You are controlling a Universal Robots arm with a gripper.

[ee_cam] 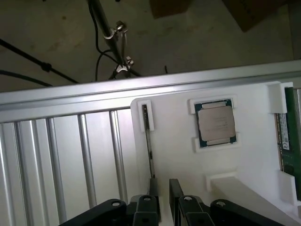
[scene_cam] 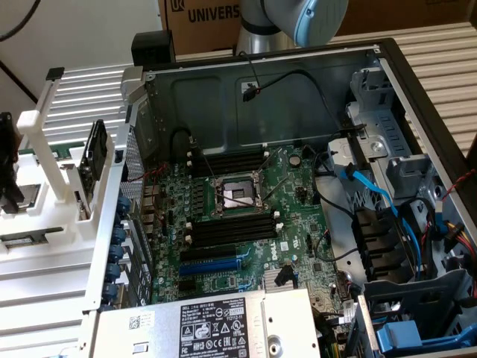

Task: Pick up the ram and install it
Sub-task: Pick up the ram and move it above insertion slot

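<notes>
Wrist view: fingers (ee_cam: 163,186) stand apart with a clear gap, gripping nothing. They hang over a white holder tray (ee_cam: 178,165) that sits on the ribbed aluminium worktop (ee_cam: 56,155).

The ram (ee_cam: 288,141), a green stick with a white label, lies flat in a recess at the tray's edge. It is well apart from the fingers and not touched.

A square silver processor chip (ee_cam: 215,123) sits in its own pocket. It lies between the ram and a thin dark board (ee_cam: 147,136) standing on edge in a narrow slot. That board's near end lies just beside one fingertip; cannot tell whether they touch, nor what kind of board it is.

Exterior view: an open computer case (scene_cam: 298,74) lies on its side with the motherboard (scene_cam: 298,186) exposed.
- Processor socket (scene_cam: 237,195) sits mid-board.
- Long black memory slots (scene_cam: 231,227) run just beside the socket.
- A labelled power supply (scene_cam: 216,328) sits at the near edge.

A robot arm joint (scene_cam: 298,19) shows behind the case, in front of a cardboard box (scene_cam: 201,15). The white tray stands outside the case on the exterior view's left.
</notes>
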